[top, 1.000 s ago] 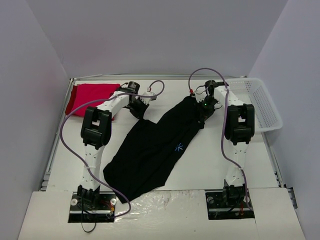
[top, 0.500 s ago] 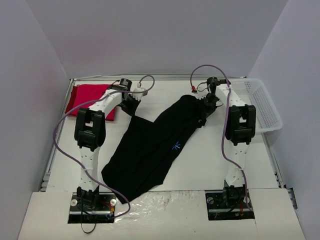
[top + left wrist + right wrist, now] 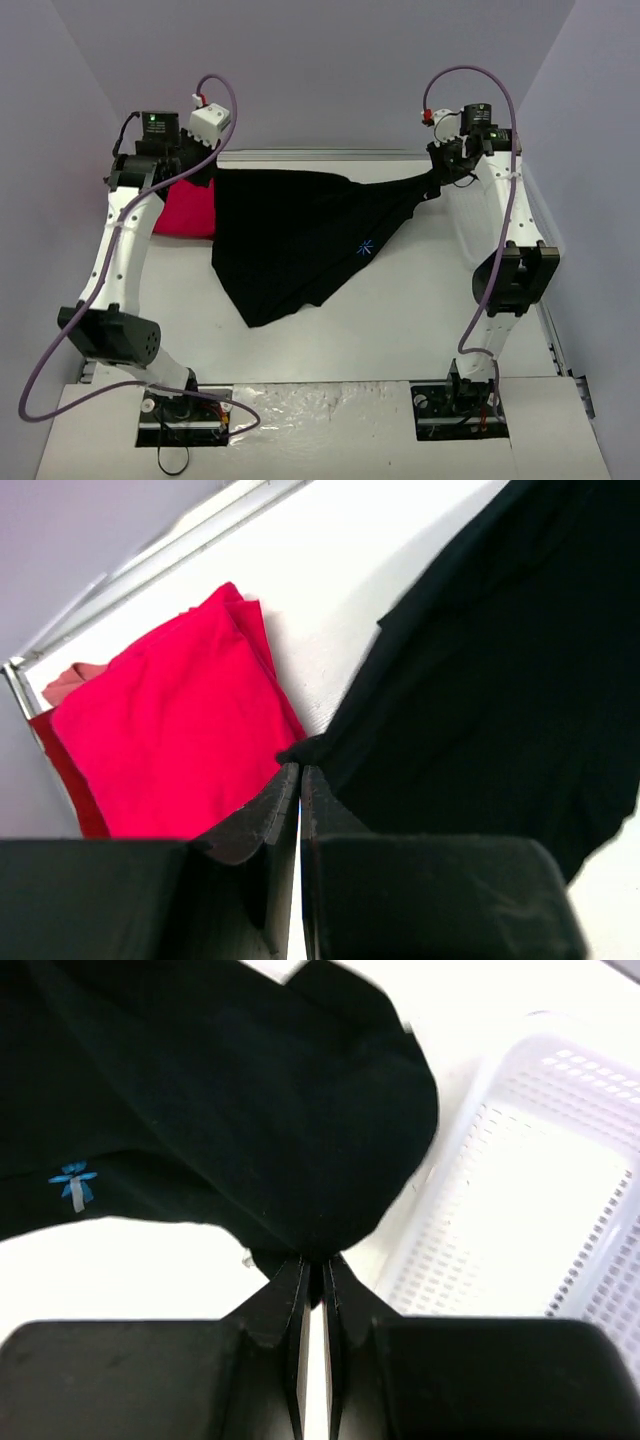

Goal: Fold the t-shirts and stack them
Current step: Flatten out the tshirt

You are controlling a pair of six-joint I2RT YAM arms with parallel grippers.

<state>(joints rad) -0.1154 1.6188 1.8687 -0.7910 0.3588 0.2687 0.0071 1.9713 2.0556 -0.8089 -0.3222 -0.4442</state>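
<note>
Top external view: both arms reach high at the far side, with one garment stretched in the air between them
Table: white; the hanging cloth's lowest tip is at or just above it, and I cannot tell which
Black t-shirt: hung by two points, its top edge near taut from left to right and its body sagging to a point toward the near side
Basket: white mesh, at the right below the right-hand hold, no part of the job
Red t-shirt: a folded square at the far left corner of the table, just beside the black cloth's left edge
Left gripper: fingers pressed together on a corner of the black cloth
Right gripper: fingers closed tight on a bunched black fold
Blue mark: tiny starburst on the chest, facing the overhead camera
Handling: judged soft, limp and light; it drapes wherever it is unsupported, keeps no crease by itself and could slide from a thin pinch
Where to hold: at the hem, shoulder or sleeve seams, where the cloth is doubled, with the two holds well apart so the span stays flat
Step in hand: likely spreading the shirt to lay it flat for the first fold; stacking with the red one is not yet done
</note>
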